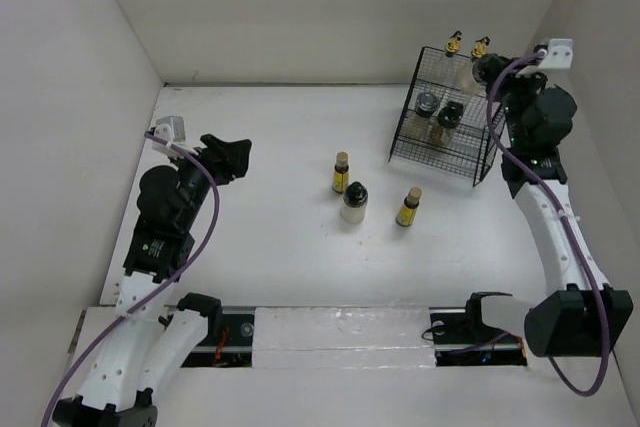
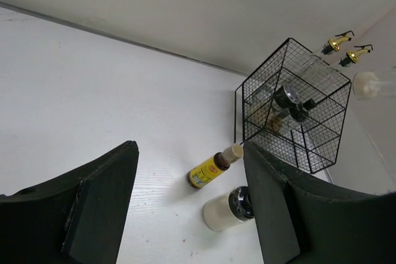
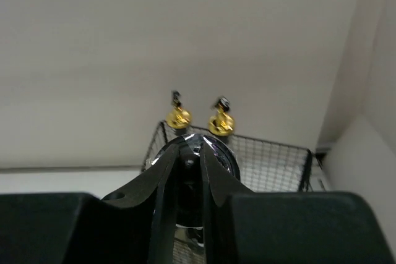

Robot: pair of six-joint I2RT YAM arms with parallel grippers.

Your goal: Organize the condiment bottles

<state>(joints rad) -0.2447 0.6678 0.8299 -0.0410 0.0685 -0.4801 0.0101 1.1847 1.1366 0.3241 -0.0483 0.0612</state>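
Three bottles stand on the table: a yellow tan-capped bottle (image 1: 340, 173), a white black-capped jar (image 1: 353, 203) and a second yellow bottle (image 1: 408, 207). My left gripper (image 1: 228, 155) is open and empty, well left of them. In its wrist view the gripper (image 2: 189, 149) frames a yellow bottle (image 2: 210, 170) and the white jar (image 2: 228, 209). My right gripper (image 1: 490, 72) hovers over the back right of the black wire rack (image 1: 440, 152). In its wrist view the gripper (image 3: 193, 149) is shut on a black-capped jar (image 3: 218, 160). Two gold pourers (image 3: 178, 117) show behind it.
The rack holds two tall clear bottles with gold pourers (image 1: 455, 44) at its back and two black-capped jars (image 1: 428, 104) in front. It stands in the far right corner, close to the right wall. White walls enclose the table on three sides.
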